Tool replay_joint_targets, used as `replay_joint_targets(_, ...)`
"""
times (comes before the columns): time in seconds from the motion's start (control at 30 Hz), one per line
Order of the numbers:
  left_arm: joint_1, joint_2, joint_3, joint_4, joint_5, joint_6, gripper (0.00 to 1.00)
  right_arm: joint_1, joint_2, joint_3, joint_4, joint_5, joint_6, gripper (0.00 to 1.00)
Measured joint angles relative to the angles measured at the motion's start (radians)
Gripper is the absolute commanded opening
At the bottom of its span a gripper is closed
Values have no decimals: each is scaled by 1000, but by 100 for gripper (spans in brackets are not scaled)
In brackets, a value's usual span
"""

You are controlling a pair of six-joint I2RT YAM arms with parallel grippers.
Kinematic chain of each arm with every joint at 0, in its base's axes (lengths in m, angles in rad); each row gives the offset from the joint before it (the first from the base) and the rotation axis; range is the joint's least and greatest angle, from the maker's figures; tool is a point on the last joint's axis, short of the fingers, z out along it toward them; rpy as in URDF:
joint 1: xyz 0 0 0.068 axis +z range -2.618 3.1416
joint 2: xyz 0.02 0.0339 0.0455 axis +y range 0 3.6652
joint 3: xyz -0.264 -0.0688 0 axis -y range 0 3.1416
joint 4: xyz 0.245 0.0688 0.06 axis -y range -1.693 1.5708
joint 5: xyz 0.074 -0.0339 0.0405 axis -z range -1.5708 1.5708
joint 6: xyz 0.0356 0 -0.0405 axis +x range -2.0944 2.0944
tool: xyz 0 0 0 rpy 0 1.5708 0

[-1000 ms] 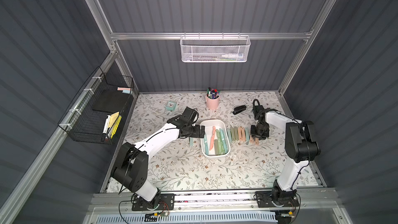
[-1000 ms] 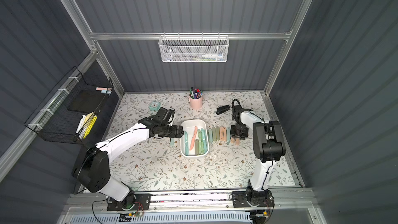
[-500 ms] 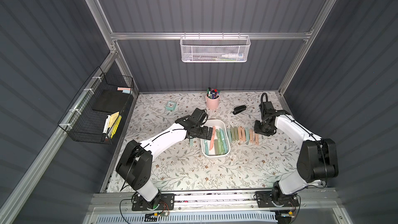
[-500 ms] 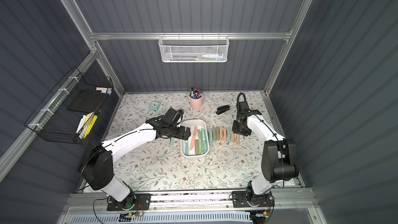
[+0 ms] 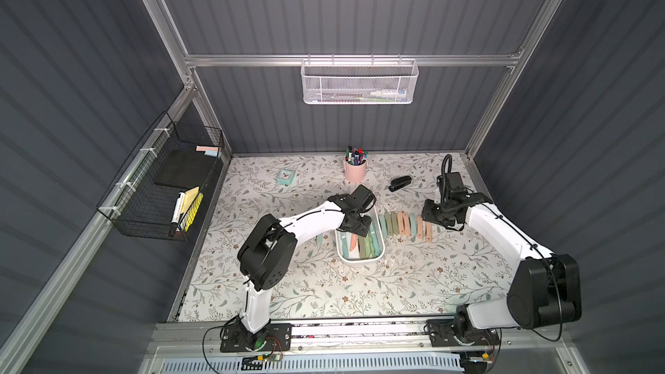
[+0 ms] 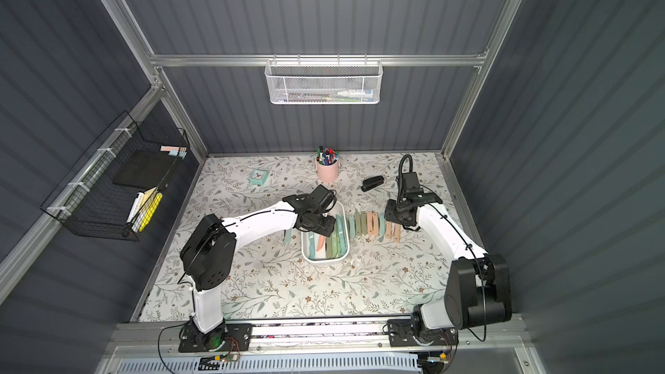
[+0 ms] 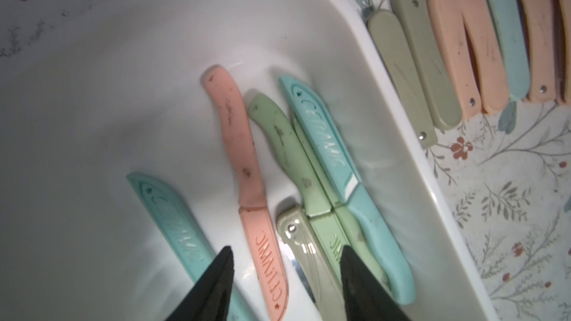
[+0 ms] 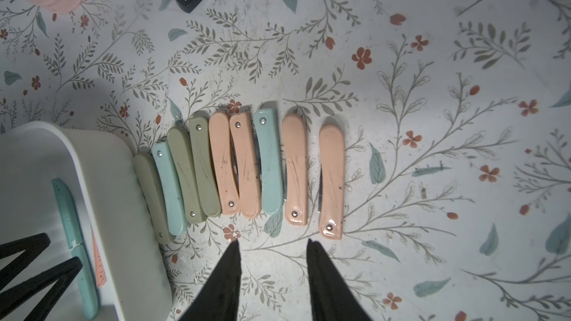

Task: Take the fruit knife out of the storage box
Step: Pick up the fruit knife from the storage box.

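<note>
The storage box (image 5: 360, 262) (image 6: 324, 260) is a shallow white tub in mid-table. It holds several knives: two teal, one pink and two green sheathed, plus a folded grey-green fruit knife (image 7: 306, 260). My left gripper (image 5: 356, 230) (image 6: 318, 228) (image 7: 285, 250) hangs over the box. Its jaws stand apart astride the pink sheath (image 7: 268, 260) and the folded knife, gripping nothing I can see. My right gripper (image 5: 431, 221) (image 8: 272, 242) is open and empty just off the right end of a row of folded knives (image 5: 405, 224) (image 8: 241, 168).
The row of folded knives lies against the box's right wall. A teal knife (image 5: 319, 238) lies left of the box. Pink pen cup (image 5: 355, 170), black stapler (image 5: 400, 183) and teal clock (image 5: 286, 177) stand behind. A black wire basket (image 5: 162, 188) and white mesh basket (image 5: 360, 82) hang on the walls.
My left gripper moved right from beside the box to over it, and its jaws narrowed. The right arm's elbow swung out to the right, while its gripper stayed near the row's end.
</note>
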Motion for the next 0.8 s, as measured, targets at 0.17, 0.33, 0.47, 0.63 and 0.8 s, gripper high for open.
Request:
replay_joint_targets(0.17, 3, 51, 34, -38, -15, -32, 49, 12, 0, -10, 2, -4, 0, 39)
replay_joint_targets(0.33, 9, 72, 37, -66, -23, -73, 51, 19, 0, -10, 4, -10, 0, 39)
replay_joint_targets(0.47, 16, 76, 37, -68, -24, -93, 50, 28, 1, -10, 10, -13, 0, 39)
replay_joint_targets(0.63, 32, 86, 37, -68, -23, -107, 47, 45, 5, -10, 10, -18, 2, 39)
replay_joint_targets(0.8, 43, 115, 37, -64, -22, -111, 46, 56, 5, -10, 11, -18, 5, 39)
